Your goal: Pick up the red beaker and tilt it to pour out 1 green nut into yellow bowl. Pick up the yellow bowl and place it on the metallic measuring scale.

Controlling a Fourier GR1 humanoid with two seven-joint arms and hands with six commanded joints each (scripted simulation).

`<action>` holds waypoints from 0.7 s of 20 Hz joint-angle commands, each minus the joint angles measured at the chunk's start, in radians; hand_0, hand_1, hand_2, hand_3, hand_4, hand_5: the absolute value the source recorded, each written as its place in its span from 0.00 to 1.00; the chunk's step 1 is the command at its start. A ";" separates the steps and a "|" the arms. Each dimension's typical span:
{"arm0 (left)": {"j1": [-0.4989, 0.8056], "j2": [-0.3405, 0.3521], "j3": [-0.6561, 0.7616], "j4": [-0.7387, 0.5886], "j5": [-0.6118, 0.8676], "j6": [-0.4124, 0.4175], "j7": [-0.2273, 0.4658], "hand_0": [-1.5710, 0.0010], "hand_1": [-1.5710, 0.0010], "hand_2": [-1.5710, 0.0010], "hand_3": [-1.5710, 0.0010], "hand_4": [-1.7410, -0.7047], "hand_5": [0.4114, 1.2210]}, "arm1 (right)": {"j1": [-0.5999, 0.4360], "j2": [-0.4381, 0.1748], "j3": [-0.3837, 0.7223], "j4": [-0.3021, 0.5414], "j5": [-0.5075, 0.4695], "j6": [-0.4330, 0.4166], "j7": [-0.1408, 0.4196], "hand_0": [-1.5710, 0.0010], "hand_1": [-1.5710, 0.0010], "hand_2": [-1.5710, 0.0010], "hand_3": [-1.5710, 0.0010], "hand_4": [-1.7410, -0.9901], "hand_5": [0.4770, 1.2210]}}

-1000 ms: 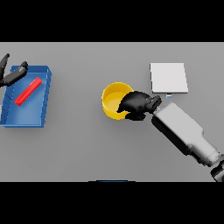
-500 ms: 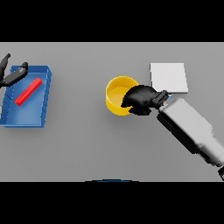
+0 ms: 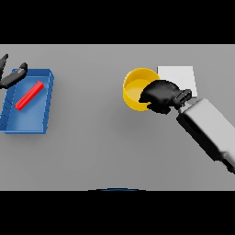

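Observation:
The yellow bowl (image 3: 134,87) is held just left of the pale square measuring scale (image 3: 179,78), and it looks lifted off the table. My right hand (image 3: 159,95) is shut on the bowl's near-right rim, fingers curled over the edge. I cannot make out a green nut inside the bowl. The red beaker (image 3: 29,95) lies on its side in the blue tray (image 3: 39,124) at the far left. My left hand (image 3: 10,77) hovers open at the tray's far-left corner, apart from the beaker.
The blue tray takes up the left side of the grey table. My right forearm (image 3: 209,131) runs from the lower right toward the bowl.
My right hand has carried the yellow bowl up and to the right, closing the gap to the scale. The left hand and the beaker have stayed put.

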 commanded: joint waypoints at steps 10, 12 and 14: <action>0.018 -0.020 0.001 -0.041 0.018 0.006 0.067 1.00 1.00 1.00 1.00 0.86 0.42 | -0.084 -0.070 -0.112 0.243 0.033 -0.183 -0.057 0.00 0.00 0.01 0.26 0.00 1.00; 0.018 -0.015 0.002 -0.058 0.021 0.003 0.084 1.00 1.00 1.00 1.00 0.86 0.43 | -0.095 -0.075 -0.128 0.299 0.039 -0.209 -0.078 0.00 0.00 0.01 0.27 0.00 1.00; 0.026 -0.017 0.005 -0.071 0.031 0.000 0.095 1.00 1.00 1.00 1.00 0.85 0.43 | -0.105 -0.063 -0.145 0.367 0.051 -0.236 -0.070 0.00 0.00 0.02 0.26 0.00 1.00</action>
